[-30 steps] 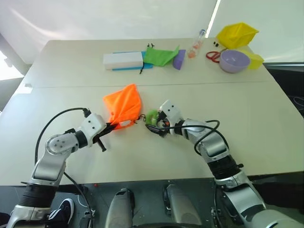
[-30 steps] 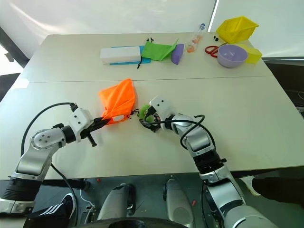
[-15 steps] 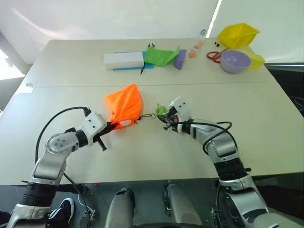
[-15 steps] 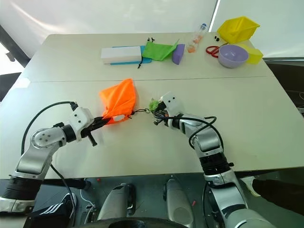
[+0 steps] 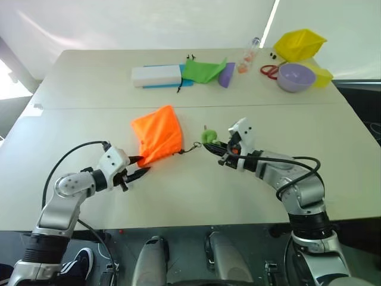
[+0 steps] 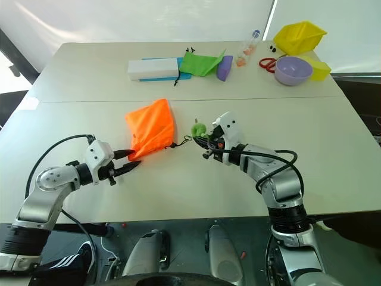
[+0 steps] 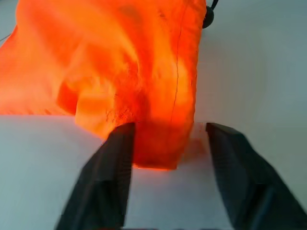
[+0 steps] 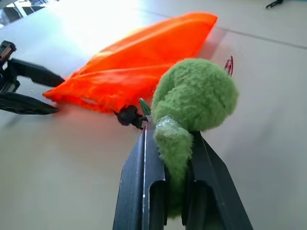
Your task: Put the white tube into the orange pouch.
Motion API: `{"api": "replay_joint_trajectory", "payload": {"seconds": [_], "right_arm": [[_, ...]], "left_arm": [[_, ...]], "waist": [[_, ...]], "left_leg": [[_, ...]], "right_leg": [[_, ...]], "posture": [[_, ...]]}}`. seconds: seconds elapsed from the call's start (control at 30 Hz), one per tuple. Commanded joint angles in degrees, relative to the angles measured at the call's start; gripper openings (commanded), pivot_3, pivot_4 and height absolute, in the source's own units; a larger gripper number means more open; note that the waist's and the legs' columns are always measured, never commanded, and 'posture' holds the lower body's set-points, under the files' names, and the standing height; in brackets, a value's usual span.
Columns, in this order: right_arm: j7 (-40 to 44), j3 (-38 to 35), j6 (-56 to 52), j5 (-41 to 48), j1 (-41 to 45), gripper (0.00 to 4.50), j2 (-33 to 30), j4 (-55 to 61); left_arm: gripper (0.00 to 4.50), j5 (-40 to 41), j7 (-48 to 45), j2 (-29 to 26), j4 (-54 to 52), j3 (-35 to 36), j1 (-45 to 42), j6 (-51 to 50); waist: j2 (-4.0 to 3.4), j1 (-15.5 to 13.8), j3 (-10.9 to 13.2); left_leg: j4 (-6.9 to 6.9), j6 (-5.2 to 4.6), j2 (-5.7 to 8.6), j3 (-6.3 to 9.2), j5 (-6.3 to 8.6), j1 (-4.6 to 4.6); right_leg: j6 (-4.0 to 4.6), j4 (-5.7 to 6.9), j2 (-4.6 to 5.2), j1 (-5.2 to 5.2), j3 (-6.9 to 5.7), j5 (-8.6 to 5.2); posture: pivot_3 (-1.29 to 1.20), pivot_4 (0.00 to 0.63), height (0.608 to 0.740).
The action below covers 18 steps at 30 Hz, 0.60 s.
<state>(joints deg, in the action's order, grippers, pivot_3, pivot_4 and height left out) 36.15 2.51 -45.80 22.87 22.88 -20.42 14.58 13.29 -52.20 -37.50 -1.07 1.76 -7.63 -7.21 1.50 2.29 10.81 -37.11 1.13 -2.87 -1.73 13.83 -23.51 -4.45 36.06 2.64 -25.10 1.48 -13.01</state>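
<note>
bright orange soft fabric drawstring pouch (image 5: 158, 134) lies flat on the pale table (image 5: 89, 89), near the front middle, mouth end gathered toward the robot. Thin black cord (image 5: 191, 149) runs from it rightward to a fuzzy green coil (image 8: 192, 103). White tube: can't tell where it is, can't make it out.

Right gripper (image 8: 168, 143) pinches the green coil's tail, fingers pressed together on it, coil lifted off the table just right of the pouch.

Left gripper (image 5: 136, 167) fingers spread, at the pouch's near corner; left wrist view shows that corner between the tips, not clamped.

Far edge: white rectangular box (image 5: 156, 75), green cloth pouch (image 5: 202, 70), clear bottle (image 5: 247, 55), lilac bowl (image 5: 296, 77), yellow bin (image 5: 299, 43)
</note>
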Motion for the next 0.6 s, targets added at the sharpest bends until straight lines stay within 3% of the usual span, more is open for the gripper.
{"api": "replay_joint_trajectory", "payload": {"seconds": [0.03, 0.23, 0.6], "right_arm": [[0.51, -0.87, 0.33, 1.77, 0.63, 0.0, -0.76, 2.79], [-0.29, -2.36, -0.11, 3.17, 0.5, 0.0, -1.11, 2.46], [1.83, -2.95, 2.22, 1.36, -1.37, 0.0, -8.4, -0.69]], "left_arm": [[3.31, 2.34, -2.87, -1.13, 0.29, 2.23, -0.89, 3.2], [3.31, 4.8, -5.83, -1.09, 4.92, 3.61, -7.3, 4.78], [3.31, 1.7, -12.52, 2.85, 20.75, -2.98, -27.14, 6.78]], "waist": [[0.0, 0.15, 0.0], [0.0, -0.21, 0.0], [0.01, -1.45, -0.01]], "left_leg": [[0.01, 0.0, -0.01, 0.0, 0.0, 0.0], [0.01, 0.0, -0.01, 0.01, 0.0, -0.01], [-0.04, -0.01, 0.03, -0.01, 0.0, -0.02]], "right_leg": [[0.0, 0.0, -0.01, -0.01, 0.0, 0.0], [0.01, 0.01, -0.03, -0.01, -0.01, 0.0], [-0.05, -0.05, -0.08, 0.06, -0.01, -0.01]], "posture": [[0.0, 0.15, 0.74], [0.0, 0.15, 0.74], [0.0, 0.15, 0.74]]}}
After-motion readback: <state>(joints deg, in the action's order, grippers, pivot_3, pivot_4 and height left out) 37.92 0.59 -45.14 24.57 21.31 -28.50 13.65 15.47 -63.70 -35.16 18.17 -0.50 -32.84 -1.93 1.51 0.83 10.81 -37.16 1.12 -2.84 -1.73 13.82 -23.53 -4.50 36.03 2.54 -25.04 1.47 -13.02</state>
